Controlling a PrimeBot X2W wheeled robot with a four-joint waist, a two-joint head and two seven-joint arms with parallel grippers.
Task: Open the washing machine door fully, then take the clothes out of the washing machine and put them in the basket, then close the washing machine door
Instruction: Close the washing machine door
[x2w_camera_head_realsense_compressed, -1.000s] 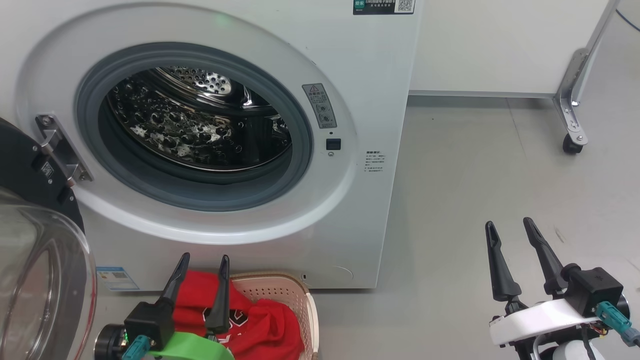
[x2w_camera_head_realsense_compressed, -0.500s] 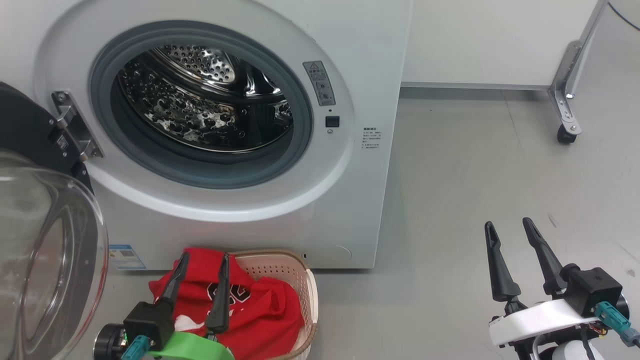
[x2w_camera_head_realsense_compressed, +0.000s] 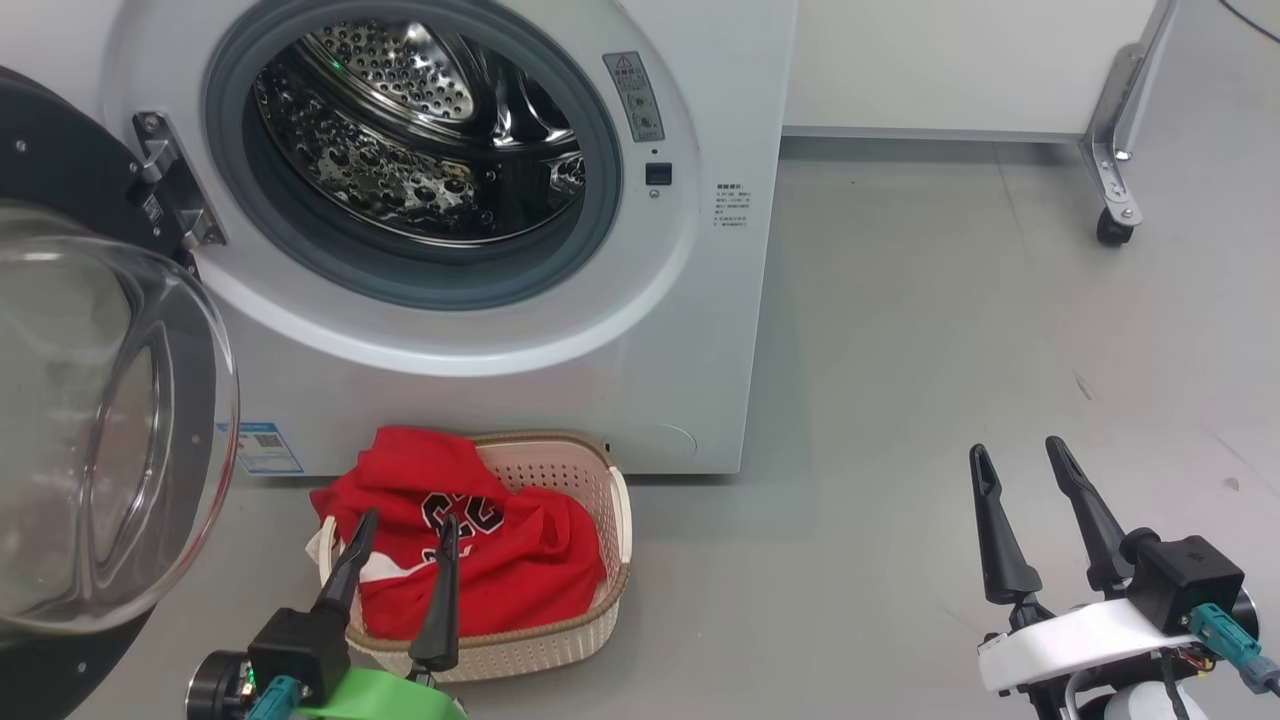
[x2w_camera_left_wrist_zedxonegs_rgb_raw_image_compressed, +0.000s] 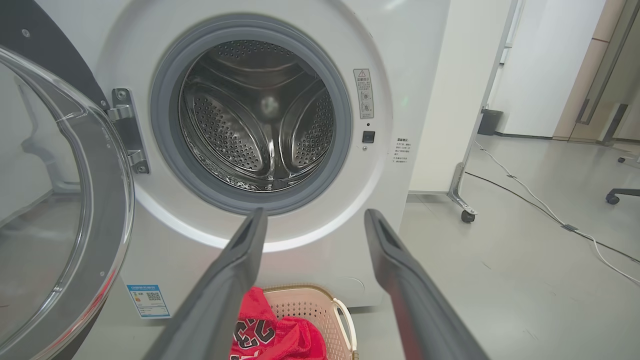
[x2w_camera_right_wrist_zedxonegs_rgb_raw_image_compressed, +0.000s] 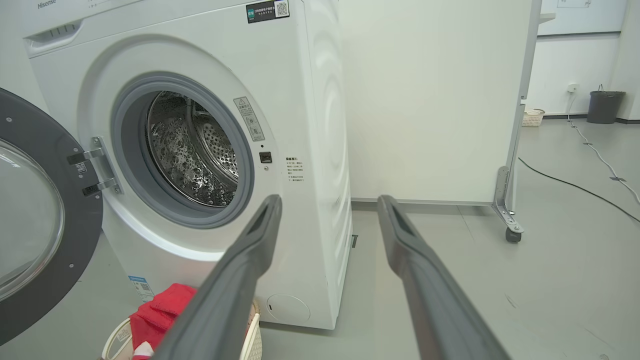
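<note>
The white washing machine (x2w_camera_head_realsense_compressed: 690, 330) stands with its round door (x2w_camera_head_realsense_compressed: 110, 430) swung wide to the left, glass bowl facing me. Its steel drum (x2w_camera_head_realsense_compressed: 420, 130) looks empty. On the floor in front sits the cream basket (x2w_camera_head_realsense_compressed: 600, 500) holding the red clothes (x2w_camera_head_realsense_compressed: 500, 560), a jersey with dark numbers on top. My left gripper (x2w_camera_head_realsense_compressed: 410, 515) hovers open over the basket's near left side, nothing between its fingers; the left wrist view has the left gripper (x2w_camera_left_wrist_zedxonegs_rgb_raw_image_compressed: 316, 212) pointing at the drum opening. My right gripper (x2w_camera_head_realsense_compressed: 1016, 446) hangs open over bare floor to the right, empty.
A white partition on a metal leg with a caster (x2w_camera_head_realsense_compressed: 1110, 225) stands right of the machine. A cable (x2w_camera_left_wrist_zedxonegs_rgb_raw_image_compressed: 550, 215) runs across the grey floor further right. A dark bin (x2w_camera_right_wrist_zedxonegs_rgb_raw_image_compressed: 605, 105) stands far back.
The whole head picture has shifted upward, so the camera has moved; more of the basket and clothes shows now. Both grippers stay open in the same spots.
</note>
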